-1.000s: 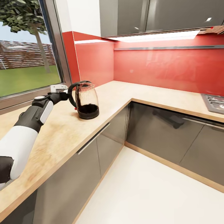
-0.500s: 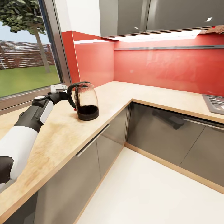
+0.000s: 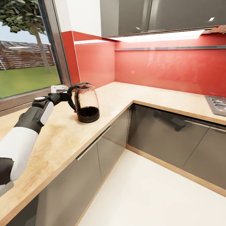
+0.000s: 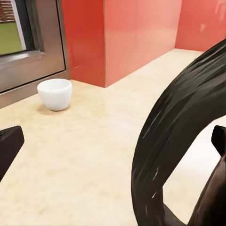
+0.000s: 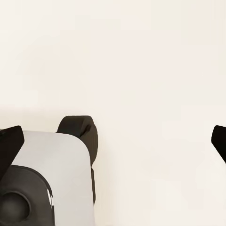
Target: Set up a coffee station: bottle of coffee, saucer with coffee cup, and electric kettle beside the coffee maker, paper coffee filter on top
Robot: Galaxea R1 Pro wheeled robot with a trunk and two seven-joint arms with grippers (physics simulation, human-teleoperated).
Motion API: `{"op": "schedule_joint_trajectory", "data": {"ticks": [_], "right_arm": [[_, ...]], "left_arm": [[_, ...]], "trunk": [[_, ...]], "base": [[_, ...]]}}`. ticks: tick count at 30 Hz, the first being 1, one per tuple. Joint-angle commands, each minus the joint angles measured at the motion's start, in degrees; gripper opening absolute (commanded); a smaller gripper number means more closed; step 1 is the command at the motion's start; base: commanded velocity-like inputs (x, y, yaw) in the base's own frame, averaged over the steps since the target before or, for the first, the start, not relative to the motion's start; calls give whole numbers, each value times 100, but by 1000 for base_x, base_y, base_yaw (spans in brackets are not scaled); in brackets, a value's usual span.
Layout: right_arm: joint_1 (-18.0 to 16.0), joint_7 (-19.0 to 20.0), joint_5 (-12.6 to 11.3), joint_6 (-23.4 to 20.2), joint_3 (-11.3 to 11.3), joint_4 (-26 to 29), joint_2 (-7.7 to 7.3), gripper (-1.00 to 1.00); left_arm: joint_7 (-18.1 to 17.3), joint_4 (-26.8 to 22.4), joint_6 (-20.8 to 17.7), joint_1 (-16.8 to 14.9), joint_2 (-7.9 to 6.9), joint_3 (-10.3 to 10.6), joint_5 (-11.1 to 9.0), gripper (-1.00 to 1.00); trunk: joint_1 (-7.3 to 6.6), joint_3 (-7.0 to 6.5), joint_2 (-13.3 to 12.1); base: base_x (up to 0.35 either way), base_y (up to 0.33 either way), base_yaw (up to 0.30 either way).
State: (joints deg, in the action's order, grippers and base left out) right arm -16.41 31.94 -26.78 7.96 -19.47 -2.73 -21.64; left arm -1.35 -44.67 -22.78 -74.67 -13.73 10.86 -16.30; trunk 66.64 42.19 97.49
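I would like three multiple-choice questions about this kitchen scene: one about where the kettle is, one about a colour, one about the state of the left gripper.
1. Where does the electric kettle stand?
A. on the countertop
B. on the floor
C. on the hob

2. What colour is the wall panel behind the counter?
A. blue
B. red
C. green

3. How is the left gripper placed?
A. resting flat on the floor
B. holding a white cup
C. at the kettle's black handle

Answers:
1. A, its black base sits on the wood-grain top.
2. B, the glossy backsplash is red.
3. C, the left wrist view shows the handle loop between the fingers, which stand wide apart.
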Motion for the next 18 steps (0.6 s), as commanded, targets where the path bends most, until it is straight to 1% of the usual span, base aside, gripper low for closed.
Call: {"op": "schedule_joint_trajectory", "data": {"ticks": [1, 18], "right_arm": [[-11, 32, -47, 39, -49, -26, 2, 100], [-11, 32, -47, 39, -48, -26, 1, 100]], "left_arm": [[2, -7, -25, -3, -7, 15, -23, 100], [-5, 1, -31, -3, -7, 13, -23, 100]], "trunk": [[0, 5, 3], [0, 5, 3]], "base": [[24, 0, 0], [4, 0, 0]]}}
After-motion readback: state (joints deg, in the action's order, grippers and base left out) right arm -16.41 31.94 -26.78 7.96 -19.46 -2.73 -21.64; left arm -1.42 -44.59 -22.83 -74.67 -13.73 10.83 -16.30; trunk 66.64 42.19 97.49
